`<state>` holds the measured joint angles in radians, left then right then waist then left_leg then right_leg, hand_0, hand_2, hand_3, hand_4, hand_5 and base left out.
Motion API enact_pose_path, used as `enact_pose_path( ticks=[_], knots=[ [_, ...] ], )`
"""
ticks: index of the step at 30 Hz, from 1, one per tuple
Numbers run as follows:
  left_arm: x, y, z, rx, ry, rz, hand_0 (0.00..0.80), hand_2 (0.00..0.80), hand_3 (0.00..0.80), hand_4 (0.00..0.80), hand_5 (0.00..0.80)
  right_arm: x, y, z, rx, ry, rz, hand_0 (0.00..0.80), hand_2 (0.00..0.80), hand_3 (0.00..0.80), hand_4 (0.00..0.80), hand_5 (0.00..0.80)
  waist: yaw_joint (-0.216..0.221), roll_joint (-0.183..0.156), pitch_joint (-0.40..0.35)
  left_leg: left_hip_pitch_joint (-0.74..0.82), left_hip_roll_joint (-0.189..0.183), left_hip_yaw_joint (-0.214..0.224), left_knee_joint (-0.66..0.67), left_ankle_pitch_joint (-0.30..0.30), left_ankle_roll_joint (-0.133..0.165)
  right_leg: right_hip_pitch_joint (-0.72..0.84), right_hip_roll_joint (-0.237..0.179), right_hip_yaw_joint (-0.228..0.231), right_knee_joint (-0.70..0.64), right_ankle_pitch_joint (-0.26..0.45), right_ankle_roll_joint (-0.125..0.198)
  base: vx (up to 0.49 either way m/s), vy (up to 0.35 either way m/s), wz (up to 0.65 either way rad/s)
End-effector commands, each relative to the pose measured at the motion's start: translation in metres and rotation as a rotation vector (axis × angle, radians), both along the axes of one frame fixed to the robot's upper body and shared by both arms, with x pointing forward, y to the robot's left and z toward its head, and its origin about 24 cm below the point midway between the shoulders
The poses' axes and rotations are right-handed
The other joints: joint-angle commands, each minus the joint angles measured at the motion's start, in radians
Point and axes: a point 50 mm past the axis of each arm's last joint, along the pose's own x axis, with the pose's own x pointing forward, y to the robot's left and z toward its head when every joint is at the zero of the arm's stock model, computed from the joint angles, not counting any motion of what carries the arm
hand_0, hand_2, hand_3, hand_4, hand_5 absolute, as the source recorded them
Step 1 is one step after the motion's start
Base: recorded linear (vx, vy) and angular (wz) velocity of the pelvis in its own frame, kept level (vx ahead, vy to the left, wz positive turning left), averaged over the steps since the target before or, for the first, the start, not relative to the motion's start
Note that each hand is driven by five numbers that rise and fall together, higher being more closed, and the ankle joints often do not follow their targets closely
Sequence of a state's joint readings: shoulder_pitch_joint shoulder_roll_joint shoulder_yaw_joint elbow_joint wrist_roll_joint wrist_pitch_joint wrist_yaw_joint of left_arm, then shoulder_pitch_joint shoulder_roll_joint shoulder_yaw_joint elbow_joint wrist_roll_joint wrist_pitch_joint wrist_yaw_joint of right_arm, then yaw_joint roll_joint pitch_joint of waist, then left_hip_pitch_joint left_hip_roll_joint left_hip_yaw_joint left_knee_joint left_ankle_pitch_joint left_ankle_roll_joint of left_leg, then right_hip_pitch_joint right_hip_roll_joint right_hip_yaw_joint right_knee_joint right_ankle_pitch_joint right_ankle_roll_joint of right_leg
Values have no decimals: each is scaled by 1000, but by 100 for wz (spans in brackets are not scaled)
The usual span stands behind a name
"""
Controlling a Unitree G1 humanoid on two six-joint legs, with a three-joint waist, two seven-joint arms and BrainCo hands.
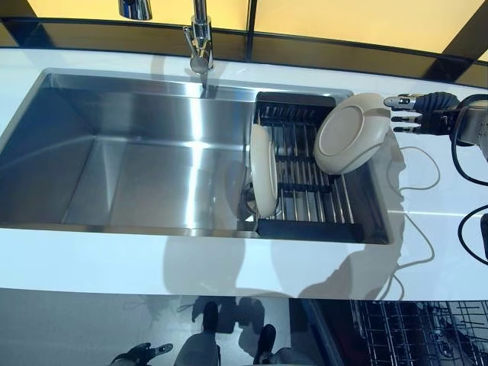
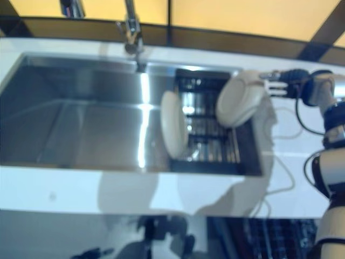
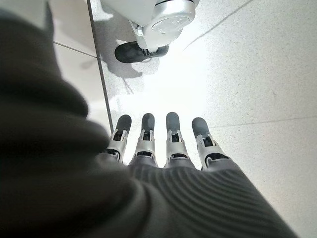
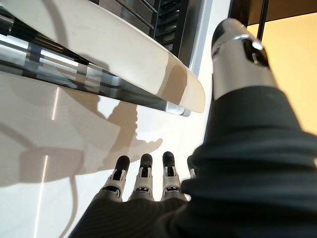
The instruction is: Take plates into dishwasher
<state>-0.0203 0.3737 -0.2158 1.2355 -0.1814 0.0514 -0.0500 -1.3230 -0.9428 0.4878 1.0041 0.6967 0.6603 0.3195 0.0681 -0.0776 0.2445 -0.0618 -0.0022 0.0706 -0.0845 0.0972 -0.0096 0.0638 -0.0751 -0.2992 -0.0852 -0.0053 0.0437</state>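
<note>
— Cream ceramic, two pieces: one plate stands on edge in the dark drying rack that sits in the right end of the steel sink, and a second plate leans tilted against the rack's far right corner, its underside facing up.

— Why the lean?

— My guess is that its rim rests on the rack's edge, which leaves its right side sticking out over the white counter. That overhang gives a hand something to get around.

— And is the right hand on it?

— Not yet, as far as I can see. It hovers over the counter just beside that plate's rim, fingers straight and spread, thumb raised apart from them. The right wrist view shows the rim passing ahead of the fingertips with nothing closed around it. So the hand is open and empty, set up to pinch the edge between thumb and fingers.

— The left hand?

— Down at the robot's side, fingers straight, pointing at the pale floor. It's idle and holds nothing.

— Where does the plate go?

— The dishwasher rack shows at the lower right, below the counter edge, pulled out and on the same side as the working arm. Both plates are in the sink rack, so none has been moved across yet.
</note>
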Motion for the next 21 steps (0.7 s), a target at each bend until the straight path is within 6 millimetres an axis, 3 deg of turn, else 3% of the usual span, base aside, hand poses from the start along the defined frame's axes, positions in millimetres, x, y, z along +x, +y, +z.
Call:
enact_pose_path(
  ticks=[1, 21],
  knots=[
    [3, 4, 2, 11, 1, -29, 0, 0, 0, 0, 0, 0, 3, 21, -109, -47, 13, 0, 0, 0, 0, 0, 21, -6, -5, 65, 40, 39, -3, -59, -75, -59, -53, 62, -2, 102, 83, 0, 0, 0],
    [2, 3, 2, 7, -4, -28, 0, 0, 0, 0, 0, 1, 6, 13, -89, -16, 38, 0, 0, 0, 0, 0, 25, -4, 2, 61, 38, 38, -3, -57, -75, -61, -54, 60, -2, 103, 82, 0, 0, 0]
  ],
)
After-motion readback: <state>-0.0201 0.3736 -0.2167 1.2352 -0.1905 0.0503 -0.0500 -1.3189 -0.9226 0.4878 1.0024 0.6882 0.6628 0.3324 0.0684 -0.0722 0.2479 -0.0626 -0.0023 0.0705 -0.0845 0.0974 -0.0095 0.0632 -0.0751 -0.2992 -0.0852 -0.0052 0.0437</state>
